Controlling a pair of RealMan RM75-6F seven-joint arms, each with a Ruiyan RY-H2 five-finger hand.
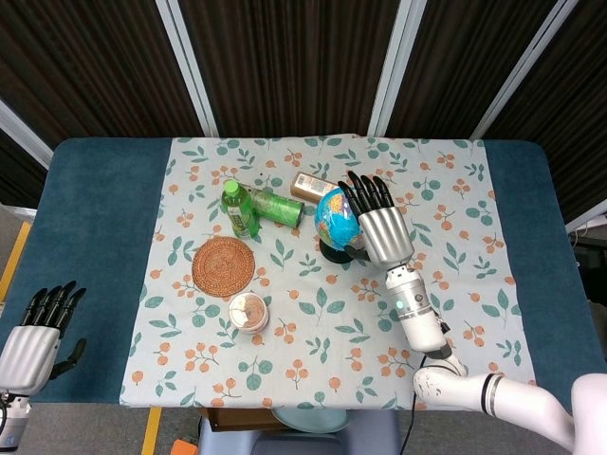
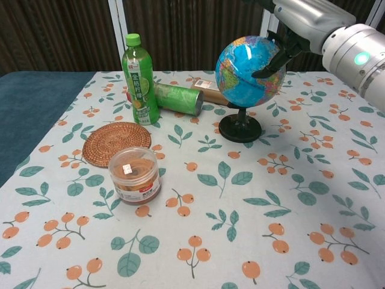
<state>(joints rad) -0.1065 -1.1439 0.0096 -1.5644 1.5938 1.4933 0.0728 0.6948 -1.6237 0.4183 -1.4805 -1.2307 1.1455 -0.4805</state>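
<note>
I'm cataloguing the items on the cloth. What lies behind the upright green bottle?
Behind the green bottle a green can lies on its side, with a tan box beyond it. The can's left end is hidden by the bottle in the chest view.
</note>
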